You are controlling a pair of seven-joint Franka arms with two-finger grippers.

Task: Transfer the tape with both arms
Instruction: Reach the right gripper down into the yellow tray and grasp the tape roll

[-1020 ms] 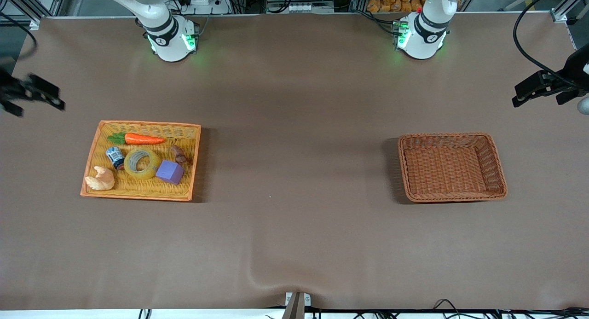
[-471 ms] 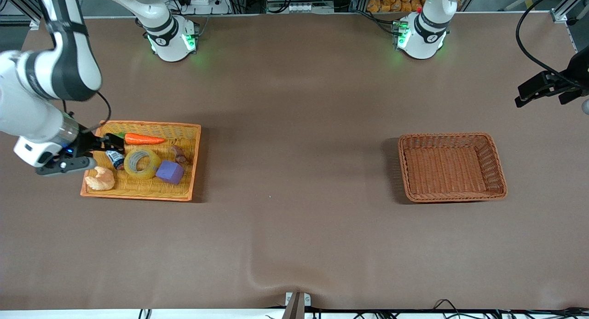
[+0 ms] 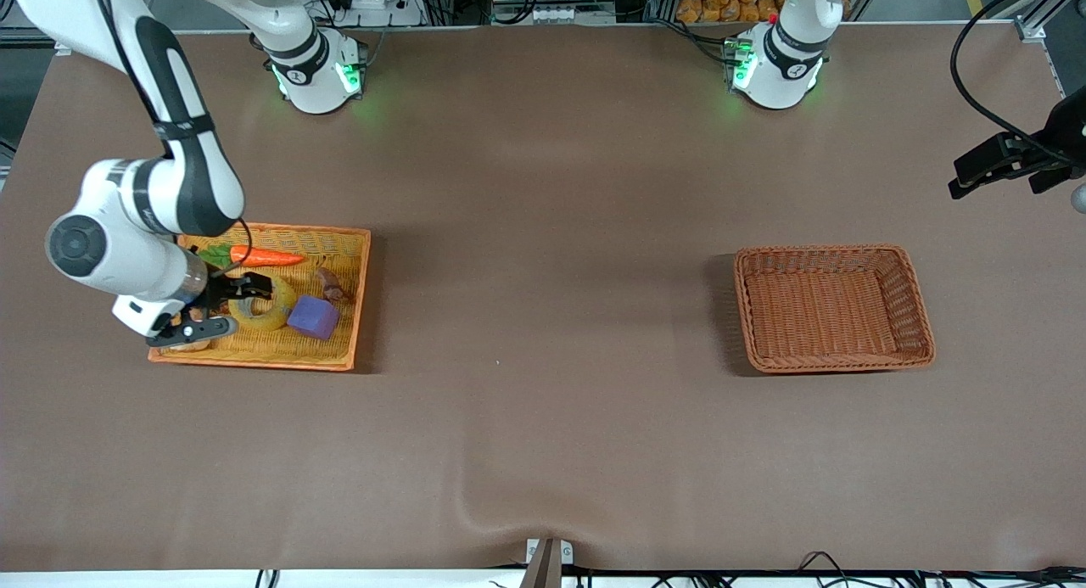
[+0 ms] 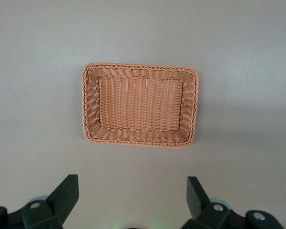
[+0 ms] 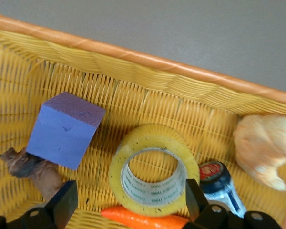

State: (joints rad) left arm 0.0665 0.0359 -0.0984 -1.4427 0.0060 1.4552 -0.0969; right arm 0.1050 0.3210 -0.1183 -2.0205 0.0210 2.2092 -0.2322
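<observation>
**Over the yellow tray: tape pick pending**

Over the yellow tray (image 3: 263, 361) at the right arm's end hangs the right gripper (image 3: 222, 305), fingers apart, above the tape (image 5: 154, 169). Tape lies flat among purple cube (image 5: 65, 130), carrot (image 3: 265, 256) and can (image 5: 219, 184). Probably light, stiff, slick-sided; take one wall, finger through the core. Right wrist view shows the core clear; front view partly hides it. Left gripper (image 4: 129, 196) waits spread, high over the brown basket (image 4: 140, 104).

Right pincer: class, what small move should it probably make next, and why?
Probably a short straight descent. The right pincer is open over the yellow tray, and in its wrist view the tape lies flat, centred between its fingers, with the purple cube and the carrot close by.
</observation>
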